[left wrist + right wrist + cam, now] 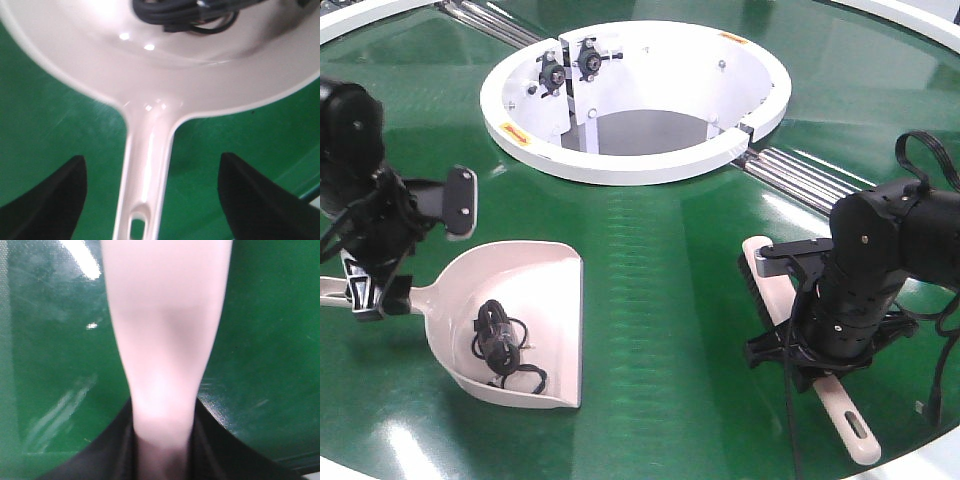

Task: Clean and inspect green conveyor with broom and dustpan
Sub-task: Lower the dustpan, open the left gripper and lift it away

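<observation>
The left hand [150, 165] is spread astride the dustpan [545, 275] handle; the dustpan lies on the conveyor [660, 300], a black cable [500, 345] inside. The right hand [162, 445] pinches the broom [835, 400], low over the conveyor's right side.
</observation>
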